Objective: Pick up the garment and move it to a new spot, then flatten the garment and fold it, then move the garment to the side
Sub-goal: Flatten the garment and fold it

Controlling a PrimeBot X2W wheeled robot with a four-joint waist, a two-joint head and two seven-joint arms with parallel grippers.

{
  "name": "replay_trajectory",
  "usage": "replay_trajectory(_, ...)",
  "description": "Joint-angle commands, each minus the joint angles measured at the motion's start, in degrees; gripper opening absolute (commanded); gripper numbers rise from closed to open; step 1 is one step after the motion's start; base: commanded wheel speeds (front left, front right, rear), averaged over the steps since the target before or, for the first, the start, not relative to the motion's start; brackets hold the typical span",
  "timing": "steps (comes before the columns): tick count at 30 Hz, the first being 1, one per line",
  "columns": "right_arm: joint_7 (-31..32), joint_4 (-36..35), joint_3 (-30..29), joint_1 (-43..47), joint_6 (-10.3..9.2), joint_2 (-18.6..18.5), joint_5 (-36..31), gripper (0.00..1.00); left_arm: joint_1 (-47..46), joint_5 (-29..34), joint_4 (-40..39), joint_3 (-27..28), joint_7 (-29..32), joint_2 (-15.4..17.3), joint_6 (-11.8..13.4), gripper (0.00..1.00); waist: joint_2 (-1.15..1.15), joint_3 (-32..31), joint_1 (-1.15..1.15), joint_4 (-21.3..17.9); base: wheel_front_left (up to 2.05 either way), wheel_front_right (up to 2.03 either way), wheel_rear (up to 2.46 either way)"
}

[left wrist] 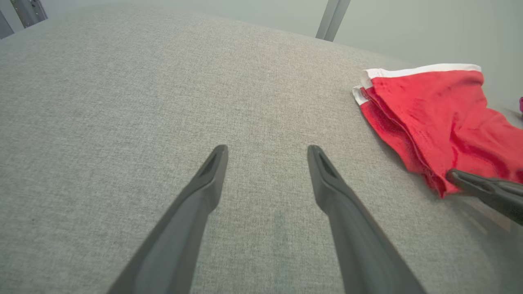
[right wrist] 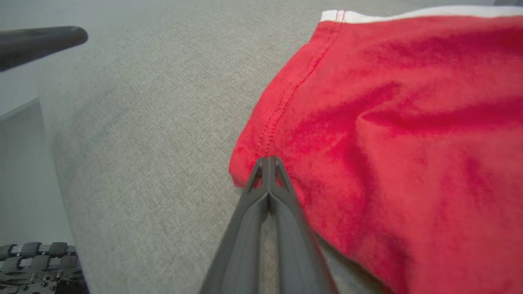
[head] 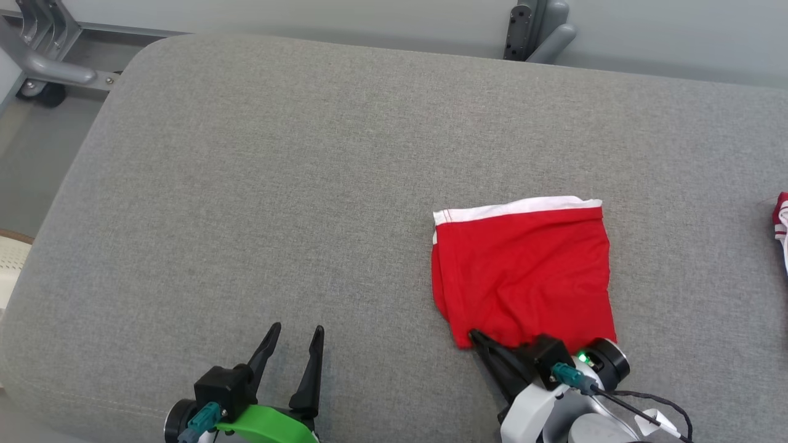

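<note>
A red garment point(head: 523, 271) with a white waistband lies folded on the grey cushioned surface point(head: 277, 184), right of centre. My right gripper point(head: 474, 336) is shut on the garment's near left corner, and the right wrist view shows its closed tips point(right wrist: 268, 160) pinching that red edge point(right wrist: 367, 122). My left gripper point(head: 297, 332) stands open over bare cushion near the front edge, well to the left of the garment. In the left wrist view its fingers point(left wrist: 212, 171) are spread, with the garment point(left wrist: 433, 114) to the right and the right gripper point(left wrist: 470, 181) at its corner.
Another red and white cloth point(head: 782, 224) peeks in at the right edge. A grey metal frame on a wheel point(head: 43, 67) stands off the cushion's far left corner. A grey bracket point(head: 538, 27) is behind the far edge. The cushion's left edge drops to the floor.
</note>
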Motion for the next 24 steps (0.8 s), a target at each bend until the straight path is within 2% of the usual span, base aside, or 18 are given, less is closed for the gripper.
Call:
replay_trajectory(1,-0.06,-0.12,0.80,0.85,-0.08,-0.40,0.36,0.00,0.63,0.25,0.21,0.03,-0.25,0.08,-0.18,1.00,0.00,-0.17,0.00,-0.10,0.00,0.00,0.00)
replay_trajectory(10,-1.16,0.53,3.57,0.38,-0.08,1.11,2.09,0.00,1.26,0.33,0.32,0.33,-0.25,0.04,-0.18,1.00,0.00,-1.31,0.00,-0.76,0.00,0.00,0.00)
replay_trajectory(15,-2.64,-2.57,0.48,2.03,-0.08,1.40,2.41,0.00,2.24,0.25,-0.23,1.80,-0.25,-0.07,-0.18,1.00,0.00,-2.99,0.00,-1.75,0.00,0.00,0.00)
replay_trajectory(17,-3.12,-4.60,-1.92,3.08,-0.08,1.43,1.88,0.09,2.97,0.57,-0.52,2.20,-0.24,-0.13,-0.18,1.00,0.00,-3.55,0.00,-2.27,0.00,0.00,0.00)
replay_trajectory(20,-3.38,-7.80,-6.04,5.33,-0.08,1.58,0.86,0.31,3.99,0.91,-0.95,2.94,-0.25,-0.20,-0.18,1.00,0.00,-4.49,0.00,-3.20,0.00,0.00,0.00)
replay_trajectory(21,-3.44,-8.80,-7.80,6.18,-0.08,1.59,0.43,0.44,4.26,1.09,-1.10,3.21,-0.24,-0.22,-0.18,1.00,0.00,-4.81,0.00,-3.47,0.00,0.00,0.00)
replay_trajectory(22,-3.50,-9.90,-9.77,7.11,-0.08,1.65,0.12,0.77,4.51,1.22,-1.37,3.62,-0.25,-0.24,-0.17,1.00,0.00,-5.08,0.00,-3.73,0.00,0.00,0.00)
replay_trajectory(23,-3.49,-10.90,-11.72,8.18,-0.08,1.70,-0.35,1.00,4.85,1.33,-1.46,3.88,-0.25,-0.28,-0.17,1.00,0.00,-5.44,0.00,-3.91,0.00,0.00,0.00)
replay_trajectory(24,-3.48,-13.07,-16.78,10.42,-0.08,1.91,-1.53,1.00,5.61,1.53,-1.71,4.54,-0.24,-0.35,-0.13,1.00,0.00,-6.12,0.00,-4.24,0.00,0.00,0.00)
